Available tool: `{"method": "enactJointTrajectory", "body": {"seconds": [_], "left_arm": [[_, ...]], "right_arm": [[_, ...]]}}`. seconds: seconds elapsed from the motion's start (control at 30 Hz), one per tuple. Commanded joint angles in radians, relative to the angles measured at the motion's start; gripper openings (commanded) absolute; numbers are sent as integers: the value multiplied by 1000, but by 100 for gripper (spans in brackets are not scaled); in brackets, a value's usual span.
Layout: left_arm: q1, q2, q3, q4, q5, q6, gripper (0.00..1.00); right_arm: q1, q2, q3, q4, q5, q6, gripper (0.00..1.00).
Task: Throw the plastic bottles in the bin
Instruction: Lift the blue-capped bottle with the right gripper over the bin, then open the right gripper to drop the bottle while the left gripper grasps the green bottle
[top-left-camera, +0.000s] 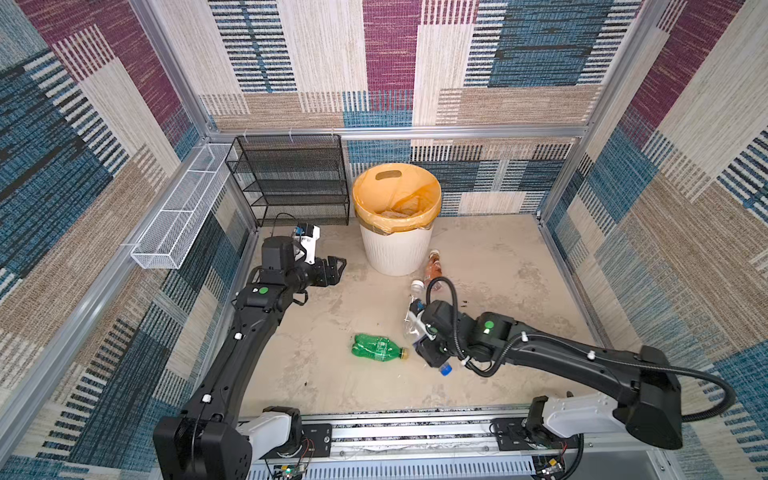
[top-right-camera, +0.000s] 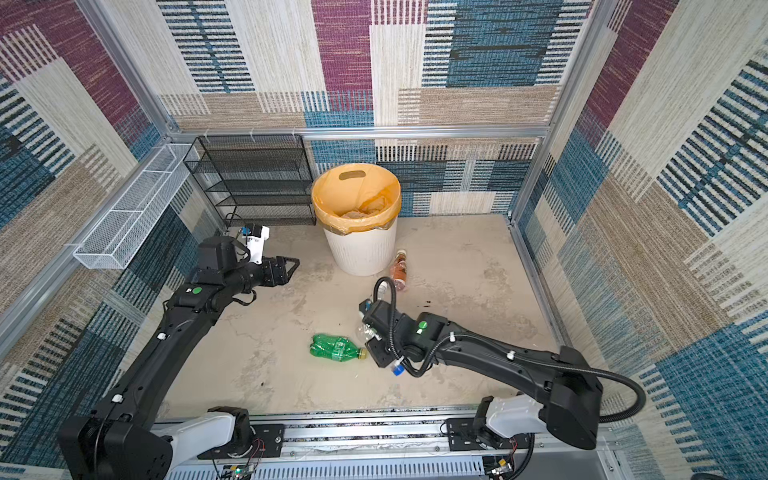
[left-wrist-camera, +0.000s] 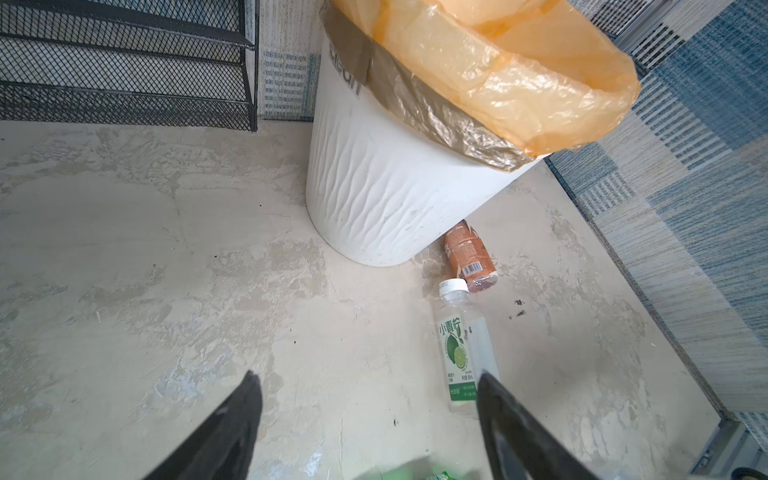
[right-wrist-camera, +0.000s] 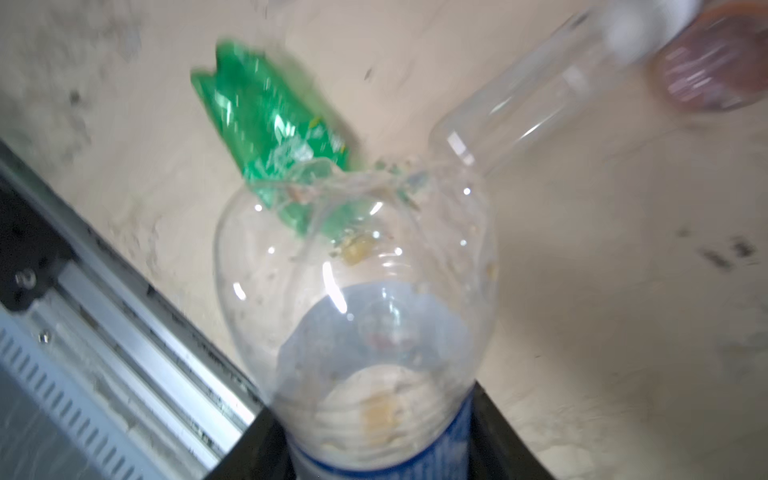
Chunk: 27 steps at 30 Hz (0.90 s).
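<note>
plastic bottles (top-left-camera: 376, 347) 4 | bin (top-left-camera: 395, 253) 1 | mesh rack (top-left-camera: 291, 178) 1 | wire basket (top-left-camera: 183, 216) 1

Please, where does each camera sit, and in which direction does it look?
Both top views: high above the base rail, looking down at the bin and green bottle; left arm and right arm show.
Left wrist: behind the open left gripper, facing the bin and lime-label bottle; only two fingers show.
Right wrist: behind the right gripper, shut on a blue-label bottle, facing the green bottle; only slivers of it show.
Shared: the green bottle, in top and right wrist views.
</note>
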Motion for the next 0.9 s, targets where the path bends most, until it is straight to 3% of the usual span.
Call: {"method": "enactJointTrajectory", "body": {"seconds": [0.0, 0.07, 0.23, 0.33, 0.4, 0.47, 0.53, 0.63, 0.7, 0.8, 0.87], "left_arm": [[-26, -5, 8, 5, -22, 9, 81], [-49, -19, 7, -27, -26, 33, 82], [-105, -92, -17, -133, -32, 118, 84], [-166, -141, -26, -199, -66, 166, 84], [-214, -169, -33, -231, -93, 192, 84], [-254, -182, -40, -256, -113, 211, 85], [-292, -182, -48, -275, -129, 228, 85], [-348, -157, -55, -304, -151, 269, 86], [-385, -134, -47, -338, -171, 307, 89], [-425, -113, -39, -389, -182, 350, 91], [-434, -101, -37, -423, -159, 365, 92]], "right_arm": [[-38, -124, 0, 250, 239, -33, 55], [-52, -200, -7, 377, 334, -88, 56], [-60, -347, -34, 842, 490, -375, 55], [-62, -399, -44, 1146, 470, -556, 55], [-75, -361, 22, 1214, 423, -630, 56], [-113, -255, 152, 1165, 396, -648, 57], [-195, -78, 373, 967, 333, -552, 57], [-337, 291, 853, 527, 92, -363, 61], [-371, 529, 1205, 285, 28, -322, 66], [-378, 650, 1419, 222, -30, -325, 87], [-382, 664, 1472, 215, -15, -333, 93]]}}
